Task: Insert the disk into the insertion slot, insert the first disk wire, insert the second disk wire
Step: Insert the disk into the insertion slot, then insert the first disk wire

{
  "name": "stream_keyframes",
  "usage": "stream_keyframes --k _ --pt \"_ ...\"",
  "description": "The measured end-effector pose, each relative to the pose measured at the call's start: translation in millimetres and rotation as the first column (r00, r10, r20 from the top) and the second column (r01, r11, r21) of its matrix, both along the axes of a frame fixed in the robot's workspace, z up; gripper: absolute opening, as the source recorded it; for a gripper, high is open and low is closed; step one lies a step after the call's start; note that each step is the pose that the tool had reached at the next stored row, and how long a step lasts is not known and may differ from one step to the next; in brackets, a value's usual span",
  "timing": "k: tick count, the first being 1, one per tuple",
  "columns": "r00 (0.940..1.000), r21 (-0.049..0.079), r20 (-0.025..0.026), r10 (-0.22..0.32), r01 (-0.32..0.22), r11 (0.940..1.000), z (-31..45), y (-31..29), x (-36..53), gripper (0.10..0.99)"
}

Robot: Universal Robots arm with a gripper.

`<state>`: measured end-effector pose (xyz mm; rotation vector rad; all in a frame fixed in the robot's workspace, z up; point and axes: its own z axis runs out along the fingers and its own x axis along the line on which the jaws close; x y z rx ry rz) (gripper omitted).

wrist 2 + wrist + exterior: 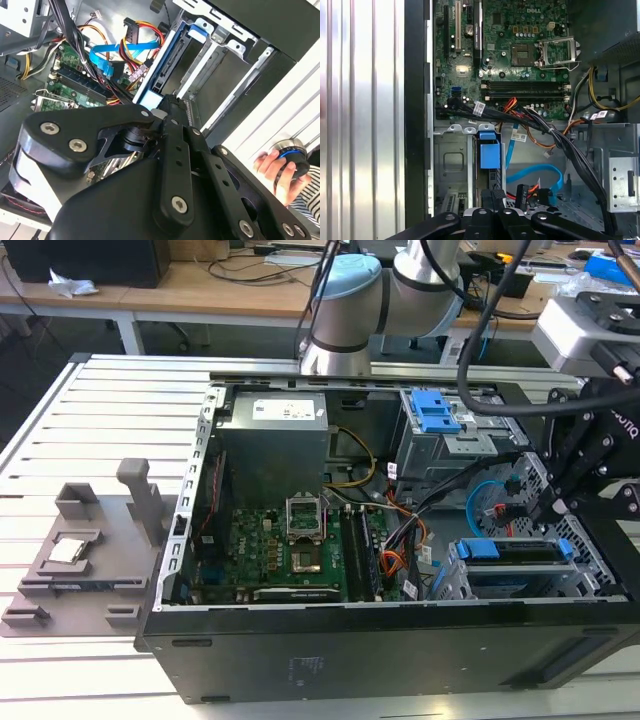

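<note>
Inside one open computer case (300, 660) on a ribbed metal table (90, 430): one disk (488, 152) seated in its slot (455, 578).
Flat disk framed in blue plastic; slot of perforated sheet steel; one light-blue flat cable (535, 175) loops near one red-orange wire bundle (144, 54); black jaws narrow, tips together, by the disk's end; wooden desks (200, 290) behind.

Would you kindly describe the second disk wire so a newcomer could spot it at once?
Find the open black computer case, then the silver drive cage at the exterior view's right. The second disk wire loops beside it: flat and light blue, unlike the black cables nearby.
</note>
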<state>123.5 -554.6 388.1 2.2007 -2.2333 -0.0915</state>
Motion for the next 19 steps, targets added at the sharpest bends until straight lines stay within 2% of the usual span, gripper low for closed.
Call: stream_keyframes --k 5,19 --pt "1.0000 0.000 0.0000 0.000 0.000 1.0000 -6.4 0.0 0.8 0.106" --pt "1.0000 0.000 0.0000 0.000 0.000 1.0000 -7.1 0.0 1.0 0.106"
